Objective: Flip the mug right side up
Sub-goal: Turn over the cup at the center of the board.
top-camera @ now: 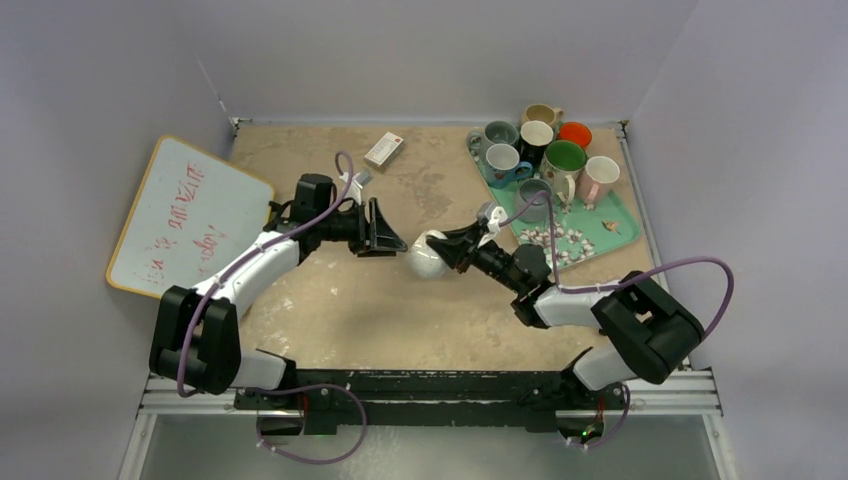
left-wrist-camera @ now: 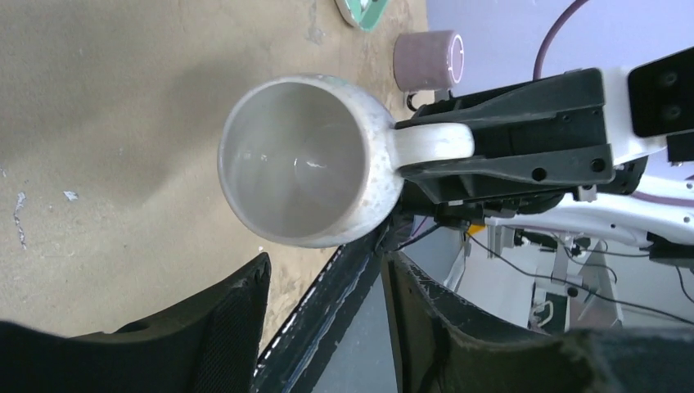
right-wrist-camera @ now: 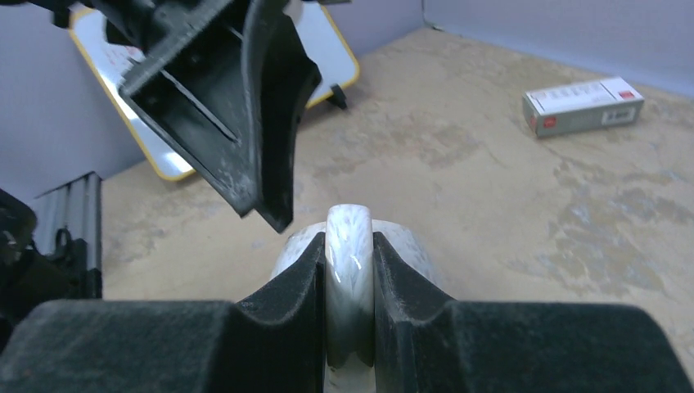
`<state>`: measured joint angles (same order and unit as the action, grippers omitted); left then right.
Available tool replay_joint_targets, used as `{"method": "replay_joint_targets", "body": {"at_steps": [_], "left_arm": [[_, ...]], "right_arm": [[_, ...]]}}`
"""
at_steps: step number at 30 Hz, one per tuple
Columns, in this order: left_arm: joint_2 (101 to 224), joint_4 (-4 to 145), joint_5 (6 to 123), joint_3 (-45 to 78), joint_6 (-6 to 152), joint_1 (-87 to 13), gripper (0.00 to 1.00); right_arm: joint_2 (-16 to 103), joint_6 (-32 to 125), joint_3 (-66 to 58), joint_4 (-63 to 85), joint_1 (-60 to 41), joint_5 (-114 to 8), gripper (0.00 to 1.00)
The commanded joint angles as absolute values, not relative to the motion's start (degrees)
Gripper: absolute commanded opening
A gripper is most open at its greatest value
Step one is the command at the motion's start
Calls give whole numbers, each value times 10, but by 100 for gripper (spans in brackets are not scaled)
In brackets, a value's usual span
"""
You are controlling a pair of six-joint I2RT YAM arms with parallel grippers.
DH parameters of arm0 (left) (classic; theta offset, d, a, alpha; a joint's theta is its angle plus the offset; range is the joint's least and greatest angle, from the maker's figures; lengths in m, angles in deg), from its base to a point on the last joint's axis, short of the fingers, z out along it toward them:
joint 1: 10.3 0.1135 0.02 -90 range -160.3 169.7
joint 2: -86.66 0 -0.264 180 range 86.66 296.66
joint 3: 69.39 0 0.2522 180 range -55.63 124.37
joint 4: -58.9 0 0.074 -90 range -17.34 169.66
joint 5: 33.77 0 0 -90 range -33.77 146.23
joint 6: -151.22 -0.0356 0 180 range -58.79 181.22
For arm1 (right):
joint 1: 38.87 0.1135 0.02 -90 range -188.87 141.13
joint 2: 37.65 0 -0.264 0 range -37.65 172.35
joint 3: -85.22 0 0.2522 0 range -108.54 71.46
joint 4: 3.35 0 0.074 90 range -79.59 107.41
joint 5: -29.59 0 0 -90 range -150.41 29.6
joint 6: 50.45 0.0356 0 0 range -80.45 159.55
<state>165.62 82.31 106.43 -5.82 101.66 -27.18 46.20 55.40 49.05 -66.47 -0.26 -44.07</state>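
Note:
A white speckled mug (top-camera: 425,255) is held on its side above the middle of the table, its mouth facing my left gripper. My right gripper (top-camera: 452,245) is shut on the mug's handle (right-wrist-camera: 349,246); the handle sits pinched between its two black fingers (right-wrist-camera: 295,282). In the left wrist view the mug (left-wrist-camera: 299,160) shows its empty inside, with the handle (left-wrist-camera: 430,143) to the right in the right gripper. My left gripper (top-camera: 385,238) is open and empty, just left of the mug's mouth, not touching it.
A green tray (top-camera: 618,232) at the back right holds several mugs and has white flowers printed on it. A white box (top-camera: 384,149) lies at the back centre. A whiteboard (top-camera: 185,215) leans at the left. A pink mug (left-wrist-camera: 427,60) lies beyond the held mug.

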Motion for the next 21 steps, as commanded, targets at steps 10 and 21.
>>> {"method": "replay_joint_targets", "body": {"at_steps": [10, 21], "left_arm": [[1694, 692, 1177, -35, 1051, -275, 47], [1696, 635, 1213, -42, 1040, -279, 42]], "right_arm": [[456, 611, 448, -858, 0, -387, 0], [455, 621, 449, -865, 0, -374, 0]]}}
